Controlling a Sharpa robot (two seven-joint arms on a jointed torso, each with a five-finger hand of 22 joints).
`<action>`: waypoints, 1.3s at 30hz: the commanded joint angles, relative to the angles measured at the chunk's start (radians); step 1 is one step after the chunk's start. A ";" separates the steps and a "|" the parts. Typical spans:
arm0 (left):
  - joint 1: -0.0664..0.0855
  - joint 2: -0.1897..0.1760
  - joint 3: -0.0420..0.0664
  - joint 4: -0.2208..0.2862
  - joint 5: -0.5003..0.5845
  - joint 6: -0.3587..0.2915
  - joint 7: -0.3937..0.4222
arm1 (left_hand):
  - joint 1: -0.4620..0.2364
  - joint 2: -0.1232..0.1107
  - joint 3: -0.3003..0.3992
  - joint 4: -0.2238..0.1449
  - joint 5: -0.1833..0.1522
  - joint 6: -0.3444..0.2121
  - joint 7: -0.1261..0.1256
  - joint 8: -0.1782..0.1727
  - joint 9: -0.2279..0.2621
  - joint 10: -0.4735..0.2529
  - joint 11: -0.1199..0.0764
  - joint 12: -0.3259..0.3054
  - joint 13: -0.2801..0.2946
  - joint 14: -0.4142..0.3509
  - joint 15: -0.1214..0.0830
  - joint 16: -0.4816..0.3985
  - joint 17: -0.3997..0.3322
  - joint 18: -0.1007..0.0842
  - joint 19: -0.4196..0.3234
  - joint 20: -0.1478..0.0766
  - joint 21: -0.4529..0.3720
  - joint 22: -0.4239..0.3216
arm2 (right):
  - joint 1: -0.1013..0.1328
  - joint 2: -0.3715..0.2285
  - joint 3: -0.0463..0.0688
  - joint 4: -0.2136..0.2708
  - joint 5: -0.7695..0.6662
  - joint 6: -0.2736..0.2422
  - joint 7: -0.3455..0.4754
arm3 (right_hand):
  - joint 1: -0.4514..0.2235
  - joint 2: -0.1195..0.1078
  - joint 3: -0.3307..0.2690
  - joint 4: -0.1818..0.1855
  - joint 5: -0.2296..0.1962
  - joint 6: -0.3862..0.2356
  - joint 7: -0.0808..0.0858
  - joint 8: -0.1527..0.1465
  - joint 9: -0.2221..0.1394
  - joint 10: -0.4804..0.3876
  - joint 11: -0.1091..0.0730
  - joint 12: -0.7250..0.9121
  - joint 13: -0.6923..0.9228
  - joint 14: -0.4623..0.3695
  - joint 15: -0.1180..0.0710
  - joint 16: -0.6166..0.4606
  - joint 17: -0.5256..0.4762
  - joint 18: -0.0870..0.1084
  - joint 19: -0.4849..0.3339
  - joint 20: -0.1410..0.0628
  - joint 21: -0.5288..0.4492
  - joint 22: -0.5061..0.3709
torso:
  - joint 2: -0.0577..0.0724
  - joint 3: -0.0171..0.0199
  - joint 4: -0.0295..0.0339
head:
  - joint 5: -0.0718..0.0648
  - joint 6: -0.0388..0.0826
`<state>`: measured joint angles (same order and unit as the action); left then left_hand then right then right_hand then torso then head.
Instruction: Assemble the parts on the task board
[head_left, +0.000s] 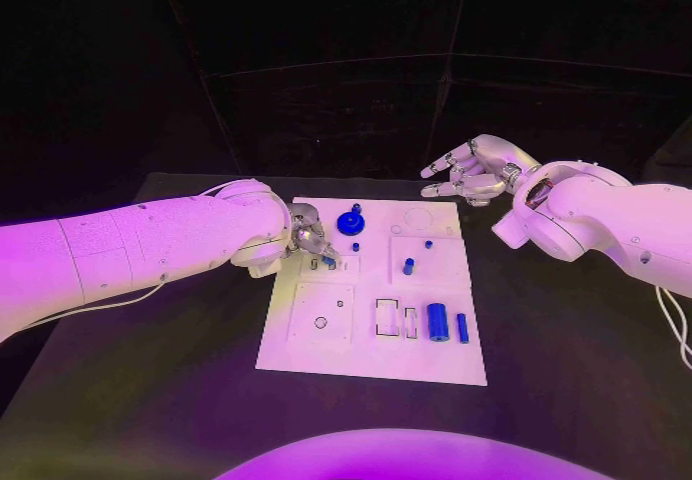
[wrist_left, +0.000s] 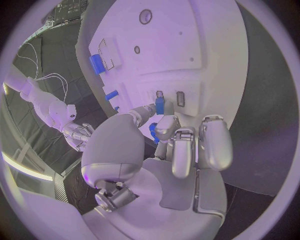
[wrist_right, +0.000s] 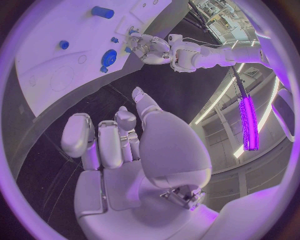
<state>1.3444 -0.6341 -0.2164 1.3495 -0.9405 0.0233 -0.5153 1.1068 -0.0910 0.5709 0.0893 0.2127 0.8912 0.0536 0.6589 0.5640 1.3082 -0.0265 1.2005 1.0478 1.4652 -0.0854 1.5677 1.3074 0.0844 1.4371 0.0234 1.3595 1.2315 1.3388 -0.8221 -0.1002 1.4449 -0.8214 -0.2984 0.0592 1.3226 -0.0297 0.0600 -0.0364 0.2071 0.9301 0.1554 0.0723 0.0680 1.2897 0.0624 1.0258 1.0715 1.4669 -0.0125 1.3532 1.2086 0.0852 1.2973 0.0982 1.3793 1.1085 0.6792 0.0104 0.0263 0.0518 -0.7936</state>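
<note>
a: from the head view, the left hand (head_left: 306, 236) sits at the task board (head_left: 375, 355) edge, pinching a small blue peg (head_left: 329, 261). if it comes down tilted it could jam or slip out.

b: the left wrist view shows that peg (wrist_left: 159, 105) upright between fingertips, right above two little slots.

a: and the right wrist view has the right hand (wrist_right: 119, 145) holding nothing, fingers loosely apart, off the board over the desk (wrist_right: 75, 130).

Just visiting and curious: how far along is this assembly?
Early, it seems. Some blue pieces already stand in the task board, like the round knob. The left hand pinches a small blue part over its slots. A blue cylinder lies loose; the right hand hovers empty.
</note>
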 joint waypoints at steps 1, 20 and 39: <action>-0.003 0.001 -0.002 0.001 -0.019 0.029 0.000 | 0.009 0.004 0.153 -0.145 0.006 -0.001 -0.004 0.004 0.000 0.006 0.002 0.001 0.001 0.106 0.002 0.003 0.263 -0.013 0.001 0.003 0.001 0.001 | 0.002 0.001 0.001 0.000 0.003 -0.011 0.011 | -0.009 0.003 -0.004 0.001 0.006 0.001 0.000 0.003 0.001 -0.008 0.001 -0.003 -0.001 0.030 0.000 -0.006 -0.001 0.010 -0.004 0.000 -0.007 -0.001 | 0.000 0.0005 -0.0005 | 0.000 -0.001; -0.003 0.000 -0.003 0.010 -0.036 0.086 -0.006 | 0.009 0.001 0.155 -0.148 0.005 0.000 -0.004 0.007 0.003 0.009 0.001 0.003 0.003 0.106 0.002 0.003 0.263 -0.013 0.002 0.003 0.002 0.003 | 0.002 0.001 0.001 -0.001 0.003 -0.007 0.010 | -0.010 0.003 -0.004 0.001 0.006 0.002 -0.001 0.003 0.001 -0.008 0.001 -0.003 -0.001 0.030 0.000 -0.006 0.000 0.010 -0.004 -0.001 -0.007 0.000 | -0.001 0.0006 0.0001 | -0.001 -0.004; -0.003 0.011 -0.003 0.001 -0.038 0.079 -0.006 | -0.059 -0.012 0.120 -0.110 0.001 0.016 -0.017 0.025 0.016 0.024 -0.007 0.014 0.013 0.106 -0.004 0.003 0.263 -0.014 0.006 -0.001 0.005 0.011 | 0.002 0.003 0.001 -0.001 0.003 -0.006 0.009 | -0.010 0.003 -0.004 0.001 0.006 0.002 -0.001 0.003 0.001 -0.008 0.001 -0.003 -0.001 0.030 0.000 -0.006 0.000 0.010 -0.004 -0.001 -0.007 0.000 | 0.001 0.0014 -0.0010 | 0.000 -0.007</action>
<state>1.3443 -0.6259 -0.2176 1.3496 -0.9714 0.0807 -0.5169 1.0577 -0.1020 0.6045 0.0672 0.2157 0.9046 0.0410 0.6792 0.5796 1.3230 -0.0343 1.2088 1.0594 1.4652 -0.0854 1.5677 1.3074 0.0844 1.4371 0.0234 1.3595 1.2418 1.3387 -0.8203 -0.1002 1.4422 -0.8213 -0.2995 0.0611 1.3226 -0.0297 0.0601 -0.0363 0.2071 0.9301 0.1554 0.0723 0.0680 1.2898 0.0624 1.0258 1.0717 1.4669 -0.0125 1.3533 1.2087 0.0852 1.2975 0.0982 1.3755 1.1088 0.6785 0.0115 0.0257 0.0522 -0.8006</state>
